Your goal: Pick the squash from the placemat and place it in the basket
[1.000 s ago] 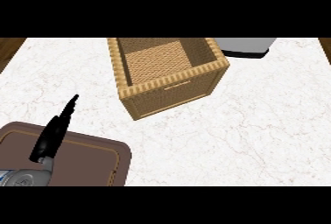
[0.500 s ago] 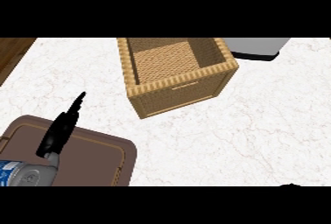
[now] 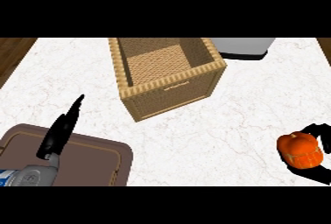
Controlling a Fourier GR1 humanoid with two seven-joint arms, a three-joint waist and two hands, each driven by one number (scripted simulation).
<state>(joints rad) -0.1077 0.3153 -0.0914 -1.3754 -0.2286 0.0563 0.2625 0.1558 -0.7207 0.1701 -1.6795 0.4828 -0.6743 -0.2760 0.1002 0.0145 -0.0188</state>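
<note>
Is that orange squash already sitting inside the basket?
No. The squash is at the right edge of the counter, held in the right hand, away from the basket.

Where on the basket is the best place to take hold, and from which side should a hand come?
Probably the basket is best held by its ribbed rim, coming from above: it stands upright with an open top, so fingers can hook over one wall. The near wall faces the robot. The right hand already curls round the squash, so the left hand would be the free one.

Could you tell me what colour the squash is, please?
Orange, with a darker stem; the squash shows in the head view.
</note>
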